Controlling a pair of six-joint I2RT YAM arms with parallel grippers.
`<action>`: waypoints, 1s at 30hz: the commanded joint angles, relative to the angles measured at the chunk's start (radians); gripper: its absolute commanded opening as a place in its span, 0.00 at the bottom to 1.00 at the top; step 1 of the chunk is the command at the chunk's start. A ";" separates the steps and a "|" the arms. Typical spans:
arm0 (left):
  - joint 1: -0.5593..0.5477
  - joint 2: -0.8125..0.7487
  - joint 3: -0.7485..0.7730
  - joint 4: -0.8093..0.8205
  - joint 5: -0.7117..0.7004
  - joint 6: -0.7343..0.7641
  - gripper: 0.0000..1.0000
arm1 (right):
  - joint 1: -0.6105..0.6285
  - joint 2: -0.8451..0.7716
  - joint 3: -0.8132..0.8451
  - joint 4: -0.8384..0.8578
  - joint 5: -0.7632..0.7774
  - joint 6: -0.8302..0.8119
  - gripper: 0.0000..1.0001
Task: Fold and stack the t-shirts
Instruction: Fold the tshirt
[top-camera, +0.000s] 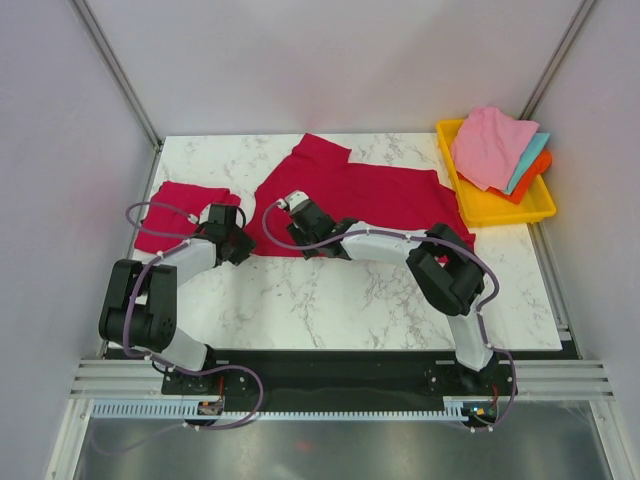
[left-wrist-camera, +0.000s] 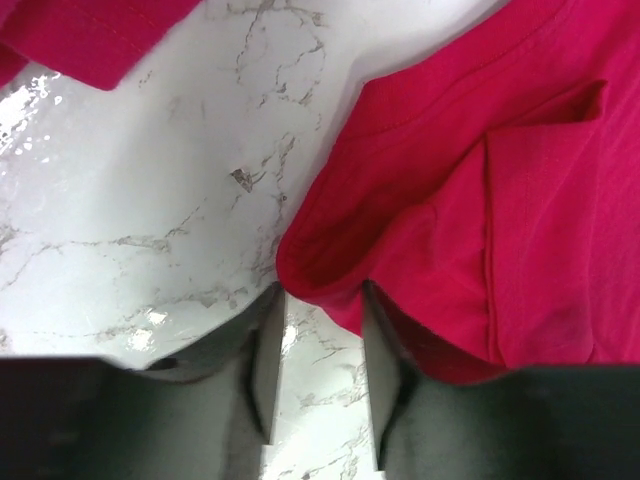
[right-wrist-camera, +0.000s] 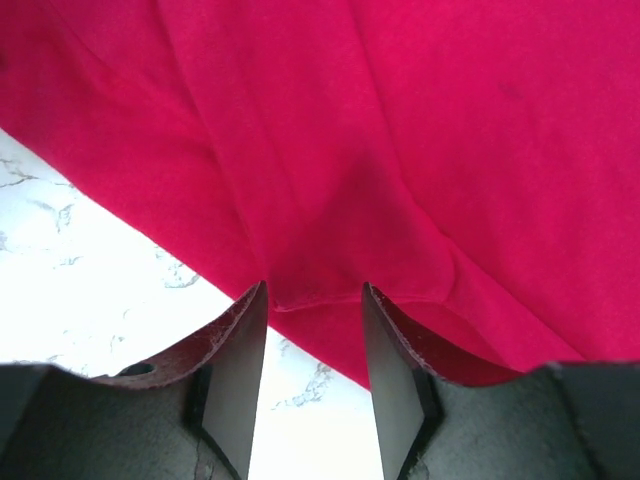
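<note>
In the overhead view, a spread t-shirt (top-camera: 370, 195) is seen lying across the rear middle of the marble table (top-camera: 350, 300), and a folded t-shirt (top-camera: 180, 205) is seen apart from it near the left edge. The left gripper (top-camera: 240, 232) is placed between the two, at the near left corner of the spread t-shirt. The right gripper (top-camera: 298, 208) is set at the same shirt's near edge. A yellow tray (top-camera: 500, 210) at the right rear is filled with pink, teal and orange cloths (top-camera: 490, 145).

In the left wrist view, the left gripper (left-wrist-camera: 322, 330) is shown partly parted, bare table (left-wrist-camera: 150, 200) visible in the gap. A rolled edge of the spread t-shirt (left-wrist-camera: 500, 200) lies at the tips. The folded t-shirt (left-wrist-camera: 90, 35) is seen at the upper left.

In the right wrist view, the right gripper (right-wrist-camera: 315, 330) is shown partly parted, the hem of the spread t-shirt (right-wrist-camera: 400, 130) lying across its tips and table (right-wrist-camera: 90, 260) to the left.
</note>
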 joint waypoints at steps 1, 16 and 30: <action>-0.005 0.018 0.033 0.008 -0.006 0.001 0.38 | 0.019 0.021 0.059 -0.007 0.011 -0.037 0.49; -0.003 0.029 0.046 -0.018 -0.029 -0.002 0.02 | 0.023 0.066 0.104 -0.041 0.036 -0.044 0.15; 0.034 -0.057 -0.019 -0.038 -0.020 -0.022 0.02 | -0.067 0.035 0.136 -0.038 0.042 0.022 0.00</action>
